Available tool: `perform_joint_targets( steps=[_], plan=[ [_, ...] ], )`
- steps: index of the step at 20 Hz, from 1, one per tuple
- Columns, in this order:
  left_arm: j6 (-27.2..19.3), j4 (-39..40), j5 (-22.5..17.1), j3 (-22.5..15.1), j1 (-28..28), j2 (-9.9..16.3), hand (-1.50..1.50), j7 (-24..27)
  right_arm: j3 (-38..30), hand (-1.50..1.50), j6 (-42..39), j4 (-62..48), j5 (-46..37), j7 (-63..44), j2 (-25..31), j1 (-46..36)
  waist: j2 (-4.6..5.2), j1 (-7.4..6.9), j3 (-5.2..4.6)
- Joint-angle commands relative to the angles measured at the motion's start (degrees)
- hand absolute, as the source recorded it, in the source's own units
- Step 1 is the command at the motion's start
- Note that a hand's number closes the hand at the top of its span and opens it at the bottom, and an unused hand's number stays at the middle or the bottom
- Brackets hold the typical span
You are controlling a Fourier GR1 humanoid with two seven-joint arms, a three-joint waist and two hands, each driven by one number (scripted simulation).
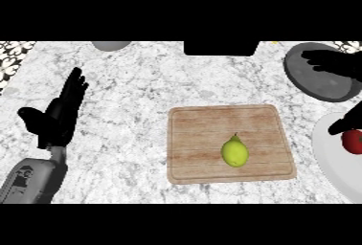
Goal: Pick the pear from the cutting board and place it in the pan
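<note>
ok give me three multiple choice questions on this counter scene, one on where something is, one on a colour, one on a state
1. Where does the pear lie?
A. in the pan
B. on the cutting board
C. on the white plate

2. What colour is the fruit on the white plate?
A. red
B. blue
C. purple

3. How is the left hand?
A. curled round the pear
B. pressed flat on the board
C. open, fingers straight, touching nothing

Key: 1 B, the pear rests on the cutting board, near its centre. 2 A, the red fruit shows at the view's right edge. 3 C, the hand shows over bare counter left of the board, fingers up. The pan at upper right holds no pear.
</note>
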State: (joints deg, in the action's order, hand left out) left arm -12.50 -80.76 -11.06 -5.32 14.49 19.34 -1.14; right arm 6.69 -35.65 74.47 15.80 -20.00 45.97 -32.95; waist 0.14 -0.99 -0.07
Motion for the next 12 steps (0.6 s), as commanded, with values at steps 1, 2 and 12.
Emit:
perform_joint_targets(
  steps=[1,2,12],
  plan=[
    [-0.57,0.91,1.35,-0.39,1.19,-1.43,0.0,-0.76,1.66,-1.5,-2.57,-4.48,-3.51,-4.15,-1.79,-10.2,0.1,-0.27,0.04],
    [-0.64,-4.06,1.45,-0.5,0.46,-0.44,0.0,-3.42,2.84,-1.5,0.0,-4.73,-6.19,-2.81,-5.71,-9.95,-0.02,-0.36,0.07],
    [2.33,0.77,1.8,3.4,0.48,-0.45,0.0,-1.01,0.58,-1.5,-5.37,-10.62,-1.96,-9.49,-16.12,-17.0,-0.08,0.53,0.03]
  ],
)
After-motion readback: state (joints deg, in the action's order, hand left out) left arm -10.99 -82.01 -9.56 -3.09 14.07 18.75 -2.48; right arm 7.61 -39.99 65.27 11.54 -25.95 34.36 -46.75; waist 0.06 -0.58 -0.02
